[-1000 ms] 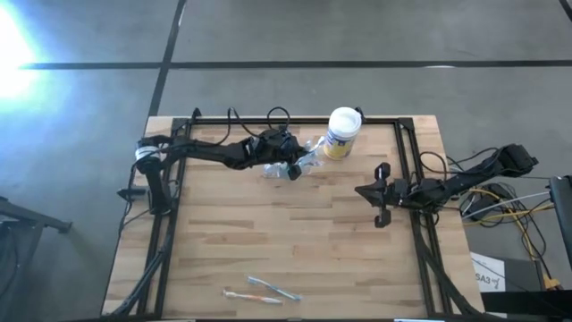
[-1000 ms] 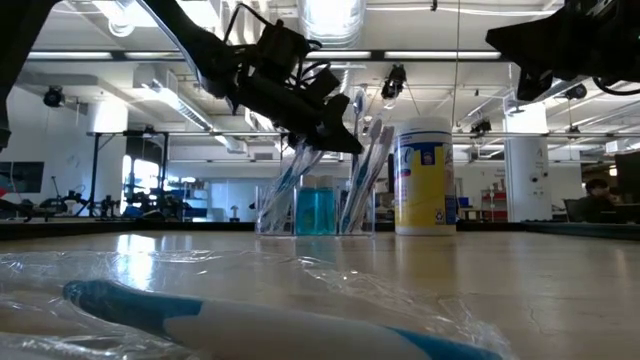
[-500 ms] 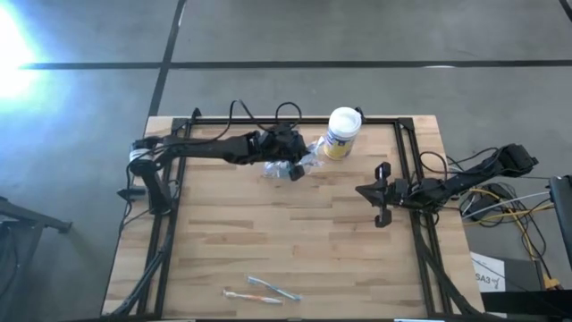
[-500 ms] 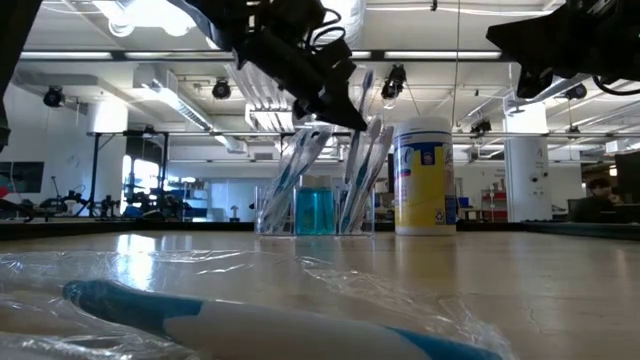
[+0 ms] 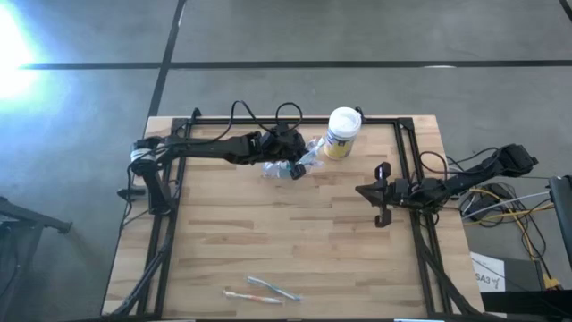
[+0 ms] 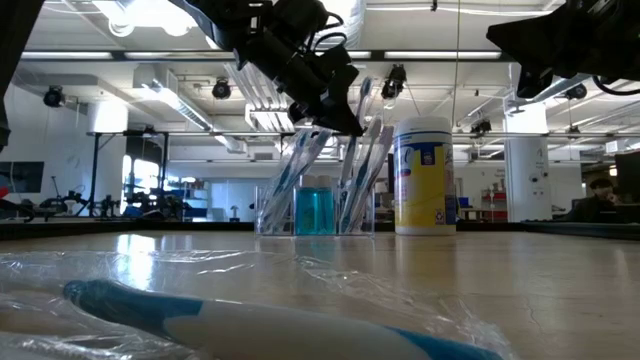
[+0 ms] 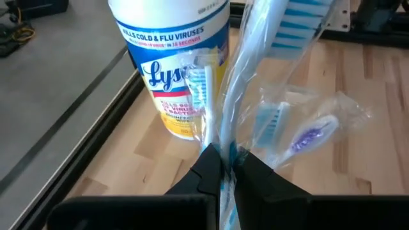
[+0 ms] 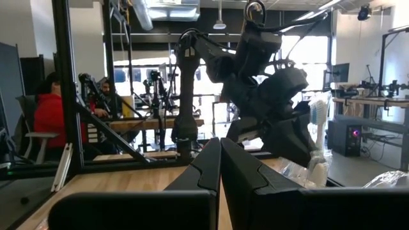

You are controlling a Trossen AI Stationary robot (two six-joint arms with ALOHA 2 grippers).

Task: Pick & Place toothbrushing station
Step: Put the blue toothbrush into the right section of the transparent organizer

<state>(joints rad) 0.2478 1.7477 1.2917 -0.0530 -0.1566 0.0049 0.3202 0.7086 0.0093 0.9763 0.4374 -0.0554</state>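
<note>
The toothbrushing station [image 6: 315, 208], a low clear plastic holder with several wrapped toothbrushes leaning in it, stands on the far middle of the table [image 5: 284, 170], beside a white canister [image 5: 342, 132]. My left gripper [image 6: 345, 122] hangs just above the holder, slanting down from the table's left, shut on one plastic-wrapped toothbrush [image 7: 255, 57]. My right gripper [image 5: 380, 192] waits shut and empty at the table's right edge. My left gripper pinches the wrapped toothbrush's handle [image 7: 223, 150] between its two fingers, below the brush head [image 7: 307, 25]. The fingers come slanting down from the table's left and lie across the handle. The brush stands tilted; whether its lower end still rests in the holder is hidden.
The white canister with the yellow label [image 6: 424, 175] stands right of the holder, close to it. Wrapped toothbrushes [image 5: 264, 289] lie near the table's front edge, one [image 6: 250, 320] right before the low camera. A black frame rail [image 5: 407, 152] borders the table.
My left gripper has risen above the holder and tipped more steeply downward, staying shut on the wrapped toothbrush, whose head now stands a little higher. It has then moved only slowly.
</note>
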